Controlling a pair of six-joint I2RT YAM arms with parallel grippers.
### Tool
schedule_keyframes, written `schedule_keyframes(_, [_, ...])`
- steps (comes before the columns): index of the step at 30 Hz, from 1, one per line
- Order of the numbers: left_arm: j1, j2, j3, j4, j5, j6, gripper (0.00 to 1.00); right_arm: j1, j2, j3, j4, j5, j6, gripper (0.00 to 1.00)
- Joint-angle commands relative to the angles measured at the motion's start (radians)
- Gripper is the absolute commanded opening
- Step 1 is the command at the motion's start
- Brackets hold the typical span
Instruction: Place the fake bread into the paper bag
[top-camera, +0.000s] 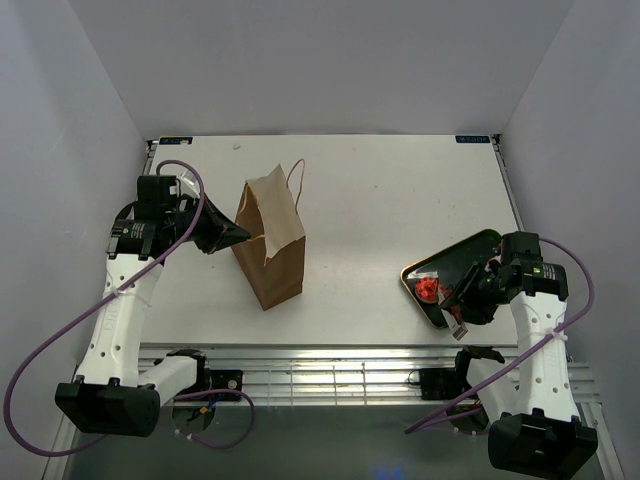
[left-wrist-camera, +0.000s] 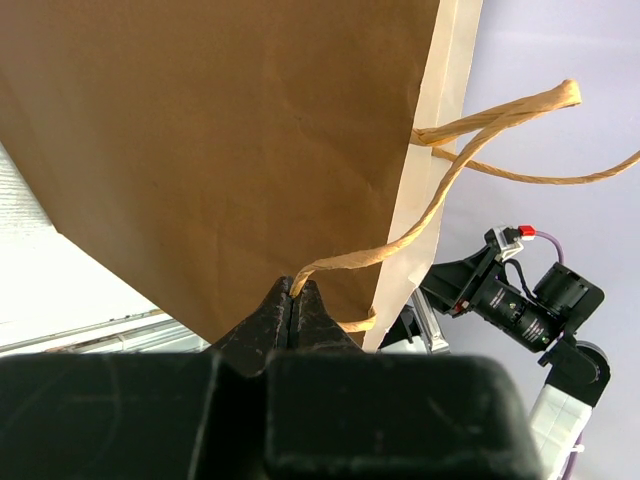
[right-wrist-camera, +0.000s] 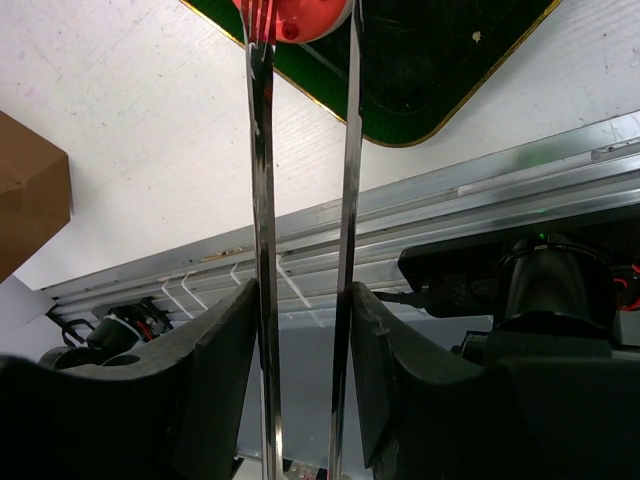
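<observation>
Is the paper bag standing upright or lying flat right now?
Upright: the paper bag stands on its base, handles up, with the left end effector pinching one cord handle.

The white table (top-camera: 390, 200) is carrying two things directly. The bag (top-camera: 272, 255) is standing upright on its left half, toward the middle, with one cord handle arching up at its far side. The tray (top-camera: 450, 262) is lying flat near the right edge, turned cornerwise, with one corner pointing toward the near edge. The two are sitting well apart, with bare white surface stretching between them. A ribbed metal strip (top-camera: 340, 365) is running along the table's near edge, and small blue labels (top-camera: 472, 139) are showing at its far corners.
</observation>
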Motion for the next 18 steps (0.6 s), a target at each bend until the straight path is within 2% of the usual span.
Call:
schedule_keyframes(1, [0.000, -0.004, 0.022, -0.008, -0.007, 0.002, 0.00, -0.001, 0.000, -0.001, 0.043, -0.018, -0.007, 0.46])
schedule_keyframes(8, [-0.002, -0.010, 0.018, -0.008, -0.007, -0.007, 0.00, -0.003, 0.006, 0.034, 0.039, -0.006, -0.004, 0.35])
schedule_keyframes(18, [-0.002, -0.019, 0.008, -0.006, -0.010, -0.021, 0.00, -0.003, 0.056, 0.157, 0.015, 0.029, -0.002, 0.30])
